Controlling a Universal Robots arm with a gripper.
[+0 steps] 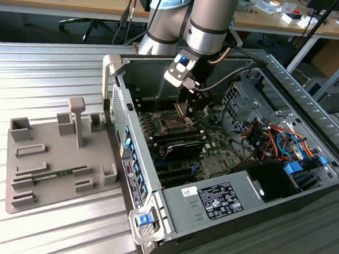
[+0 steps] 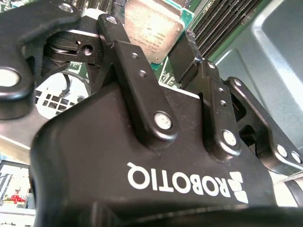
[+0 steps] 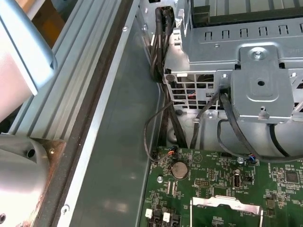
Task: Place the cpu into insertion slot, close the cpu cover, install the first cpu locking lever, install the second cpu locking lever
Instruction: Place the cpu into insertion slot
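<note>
Plainly, the fingers were clenched on the cpu, which was held by opposite edges between their tips, its silver-grey top turned to the second wrist view. The gripper was poised low inside the open computer case, just above the insertion slot in the green circuit board. Contact between chip and socket could not be made out. The first step, placing the cpu, was therefore judged to be in hand, and none of the later steps was judged done. For seating, the chip would need to be squared to the socket's rim and held level, since a tilted or shifted chip could be expected to bear on the contacts. Beyond the board, a metal drive cage and black cables were shown in the first wrist view. The case was stood on a ribbed metal surface, with a grey fixture tray laid beside it at the exterior view's left. Wooden desks were set behind.
</note>
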